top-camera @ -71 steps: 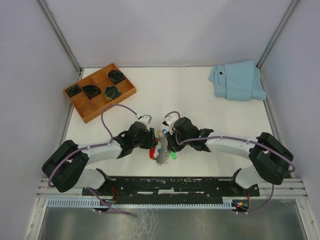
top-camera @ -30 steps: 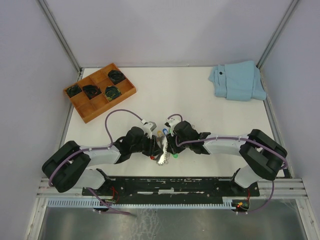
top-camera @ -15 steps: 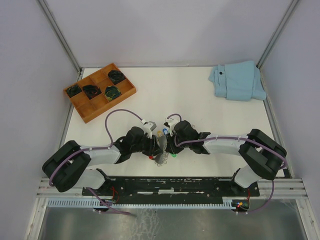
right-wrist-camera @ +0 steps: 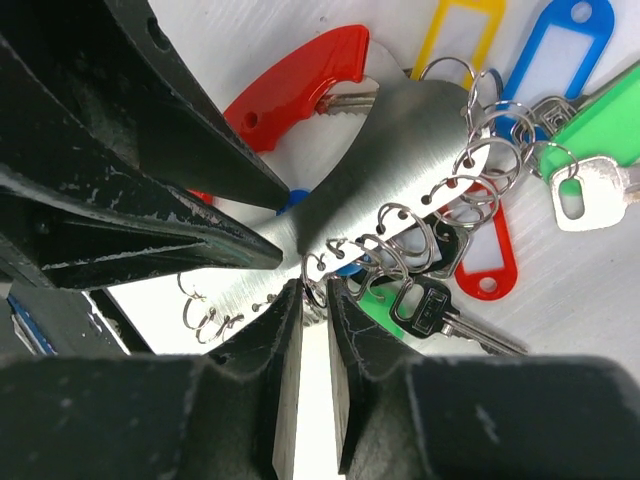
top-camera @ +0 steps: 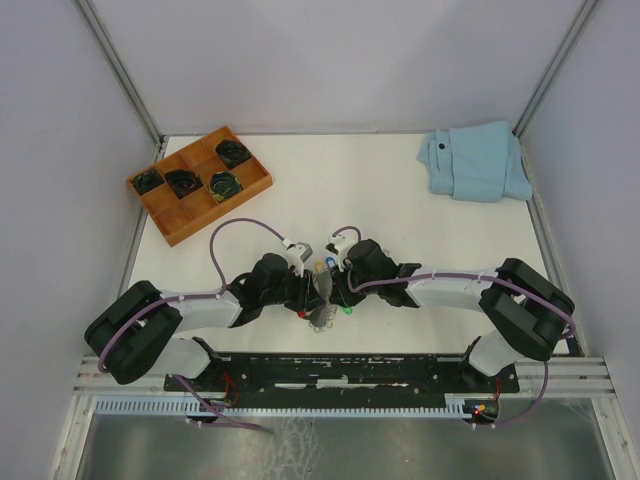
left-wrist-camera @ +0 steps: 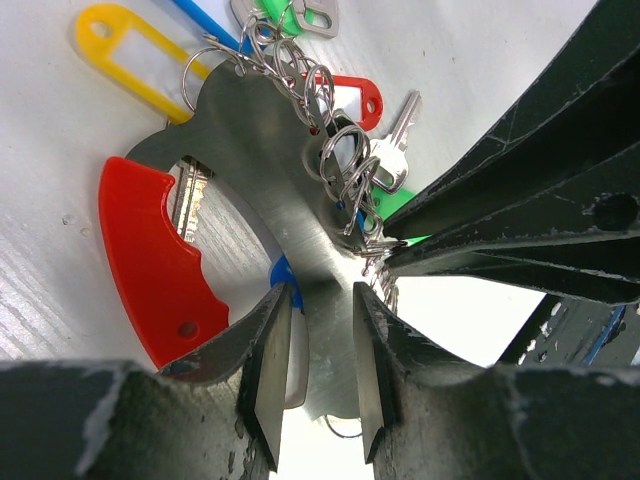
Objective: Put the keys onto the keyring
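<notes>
**Colleague:** What's the overhead giving you?

**Me:** I see a white table [top-camera: 350, 190] boxed in by pale grey walls [top-camera: 330, 60]. A compartmented wooden tray [top-camera: 190, 220] sits at upper left and a folded light-blue cloth [top-camera: 475, 160] at upper right. Both arms meet at lower centre and hide most of the silver metal keyring with its red curved band [top-camera: 321, 312].

**Colleague:** Left wrist?

**Me:** My left gripper [left-wrist-camera: 320, 290] is clamped on the edge of the keyring's plate at bottom centre. The silver red-tagged key [left-wrist-camera: 390, 155] lies at upper right, and the green-tagged key [left-wrist-camera: 305, 12] is cut off by the top edge. Dark fingers of the other arm fill the right side.

**Colleague:** Right wrist?

**Me:** My right gripper [right-wrist-camera: 315, 288] is narrow, its tips at the small wire rings along the plate. Whether one is pinched, I can't tell. A yellow tag [right-wrist-camera: 462, 28] and a blue tag [right-wrist-camera: 560, 45] run off the top.
</notes>
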You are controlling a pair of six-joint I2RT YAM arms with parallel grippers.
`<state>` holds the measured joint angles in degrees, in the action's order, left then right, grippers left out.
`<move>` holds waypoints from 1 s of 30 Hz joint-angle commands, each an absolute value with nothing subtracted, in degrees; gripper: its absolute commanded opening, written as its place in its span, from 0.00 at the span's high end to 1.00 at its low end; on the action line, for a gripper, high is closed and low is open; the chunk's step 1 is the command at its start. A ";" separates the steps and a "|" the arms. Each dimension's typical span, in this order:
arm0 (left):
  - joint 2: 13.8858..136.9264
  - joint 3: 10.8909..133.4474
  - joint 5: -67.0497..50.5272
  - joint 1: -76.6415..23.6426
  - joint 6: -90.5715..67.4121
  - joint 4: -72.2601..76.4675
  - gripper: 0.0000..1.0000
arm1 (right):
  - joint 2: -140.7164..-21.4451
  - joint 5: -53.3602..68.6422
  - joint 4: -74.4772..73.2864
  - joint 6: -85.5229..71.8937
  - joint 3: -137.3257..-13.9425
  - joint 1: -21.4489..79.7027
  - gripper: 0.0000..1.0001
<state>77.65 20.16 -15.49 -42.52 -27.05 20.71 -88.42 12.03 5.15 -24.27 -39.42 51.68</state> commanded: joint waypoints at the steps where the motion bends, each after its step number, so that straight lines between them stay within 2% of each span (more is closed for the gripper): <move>1: 77.51 20.48 -14.92 -42.80 -28.26 21.97 0.62 | -89.48 12.90 6.31 -22.25 -42.48 51.71 0.77; 16: 76.93 20.17 -14.50 -42.78 -27.99 22.04 0.63 | -90.67 14.41 -0.09 -17.51 -45.63 51.70 0.83; 19: 76.90 20.08 -14.50 -42.80 -27.95 22.02 0.63 | -90.55 14.57 -2.43 -16.44 -46.38 51.76 0.86; 23: 76.49 19.80 -14.49 -42.79 -28.03 22.21 0.62 | -90.46 14.67 -3.92 -15.28 -47.22 51.77 0.98; 30: 74.09 17.49 -13.23 -42.59 -29.44 24.98 0.63 | -90.04 14.40 -5.07 -12.96 -48.85 51.76 0.99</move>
<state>76.49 18.94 -14.90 -42.52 -27.07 21.19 -90.94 14.15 -5.04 -15.33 -45.74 51.68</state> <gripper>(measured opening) 0.373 0.015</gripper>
